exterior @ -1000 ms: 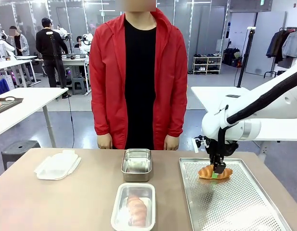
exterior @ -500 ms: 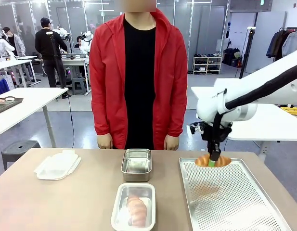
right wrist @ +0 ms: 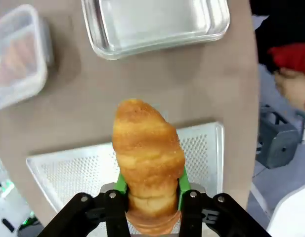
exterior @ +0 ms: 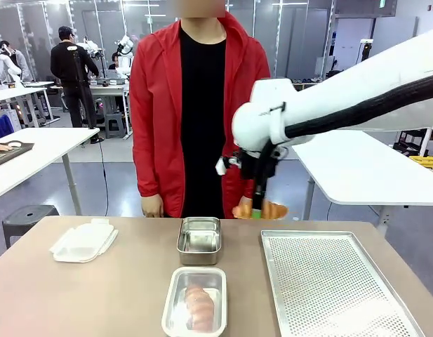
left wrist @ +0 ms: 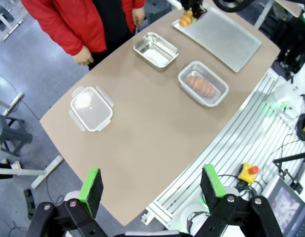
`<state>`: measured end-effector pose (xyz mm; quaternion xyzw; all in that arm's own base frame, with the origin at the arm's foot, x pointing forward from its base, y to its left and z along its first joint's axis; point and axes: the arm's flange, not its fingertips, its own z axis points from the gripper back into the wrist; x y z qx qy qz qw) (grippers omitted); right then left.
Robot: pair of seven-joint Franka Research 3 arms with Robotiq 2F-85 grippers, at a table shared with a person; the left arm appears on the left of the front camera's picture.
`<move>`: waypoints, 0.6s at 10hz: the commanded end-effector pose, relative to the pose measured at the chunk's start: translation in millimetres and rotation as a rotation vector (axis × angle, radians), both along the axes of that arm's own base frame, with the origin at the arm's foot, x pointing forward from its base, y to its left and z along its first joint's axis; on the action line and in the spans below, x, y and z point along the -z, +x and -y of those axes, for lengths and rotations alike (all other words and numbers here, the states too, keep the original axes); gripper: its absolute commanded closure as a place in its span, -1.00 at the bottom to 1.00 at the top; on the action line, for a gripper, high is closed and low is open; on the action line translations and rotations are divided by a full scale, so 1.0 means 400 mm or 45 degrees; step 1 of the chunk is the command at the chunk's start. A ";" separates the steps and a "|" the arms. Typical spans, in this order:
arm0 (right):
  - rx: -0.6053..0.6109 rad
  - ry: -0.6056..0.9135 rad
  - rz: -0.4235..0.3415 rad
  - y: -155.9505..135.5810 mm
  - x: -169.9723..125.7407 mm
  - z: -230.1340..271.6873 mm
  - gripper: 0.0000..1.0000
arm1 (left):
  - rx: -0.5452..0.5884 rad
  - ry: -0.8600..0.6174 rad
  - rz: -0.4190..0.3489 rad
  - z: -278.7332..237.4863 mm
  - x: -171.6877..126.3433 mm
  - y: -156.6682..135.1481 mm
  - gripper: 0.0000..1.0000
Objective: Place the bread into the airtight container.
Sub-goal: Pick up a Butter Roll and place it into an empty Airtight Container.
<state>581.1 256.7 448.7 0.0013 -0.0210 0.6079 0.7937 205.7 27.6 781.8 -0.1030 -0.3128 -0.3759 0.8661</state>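
Left gripper: pads spread wide, nothing between them, hanging high over the table's near edge, at the bottom of its own wrist frame.

Front view, bottom centre: clear plastic container, open top, with another pastry lying lengthwise inside.
Lower right: perforated metal tray, just beside the container but not touching it.

Mid table: steel pan directly behind the clear container, with a small gap.
Clip lid at left of the frame, well apart from both containers.

Right gripper: pinching the bread, pads clamped on the croissant's middle, fingers pointing down.
The bread is off the surface, in the air over the table's far edge, centre-right of the frame. It sits above the gap between the steel pan and the tray's far-left corner, roughly level, with its ends sticking out either side of the fingers.

Right wrist view: right gripper has green pads on both flanks of the croissant, whose body rises from the grip to frame centre.
Beneath it are the tray corner and bare table. The steel pan is at top, the clear container upper left.

Far side: person in a red jacket standing at the table edge, hands down. One hand is right behind the held bread in the frame.
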 end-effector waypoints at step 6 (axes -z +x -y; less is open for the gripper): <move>0.240 -0.037 -0.014 0.064 0.024 -0.361 0.16 | 0.005 0.000 0.002 0.001 -0.003 0.001 -1.00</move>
